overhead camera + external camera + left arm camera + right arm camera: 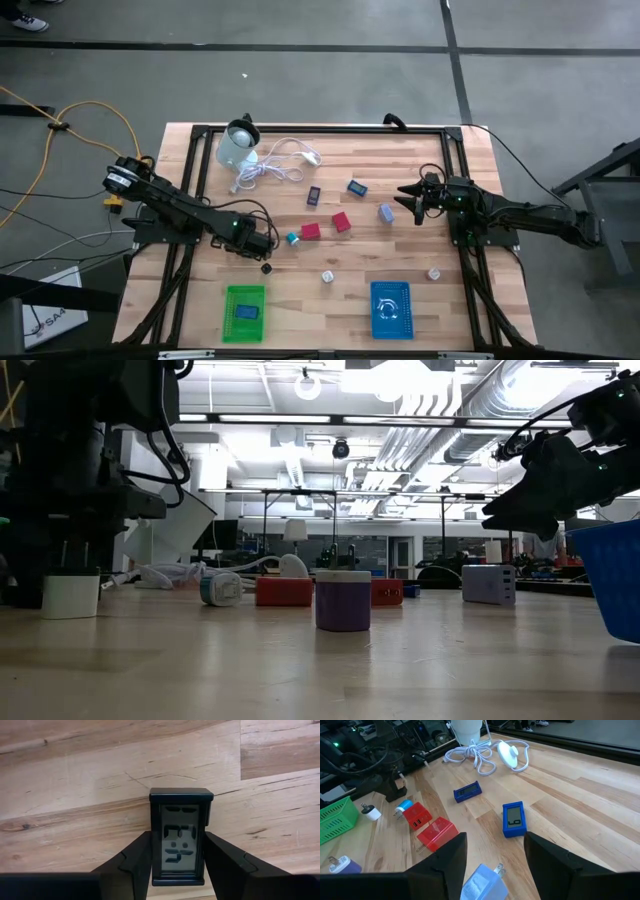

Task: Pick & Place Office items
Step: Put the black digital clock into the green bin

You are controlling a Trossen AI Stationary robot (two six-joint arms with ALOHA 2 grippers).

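Observation:
A small black digital clock (181,837) lies face up on the wooden table (450,240), and my left gripper (177,836) is shut on it, pointing straight down. In the high view that gripper (262,244) hides the clock. At the table's right my right gripper (415,200) hovers open above a pale blue plug adapter (482,882) and touches nothing. Other office items lie across the middle: two red blocks (310,231) (342,221), a blue clock (357,187), a dark blue clock (314,196) and a small white round piece (327,275). My left gripper has the black clock's two long sides (154,847) between its two fingers (132,865). The fingers come from above, pointing down, and lie across the clock. The clock lies flat on the table with its display up.
A green basket (245,312) and a blue basket (390,308) stand at the near edge, only the green one with an item inside. A coiled white cable (270,165) and a pale round container (238,145) sit at the far left. A small white plug (370,811) lies close to my left gripper.

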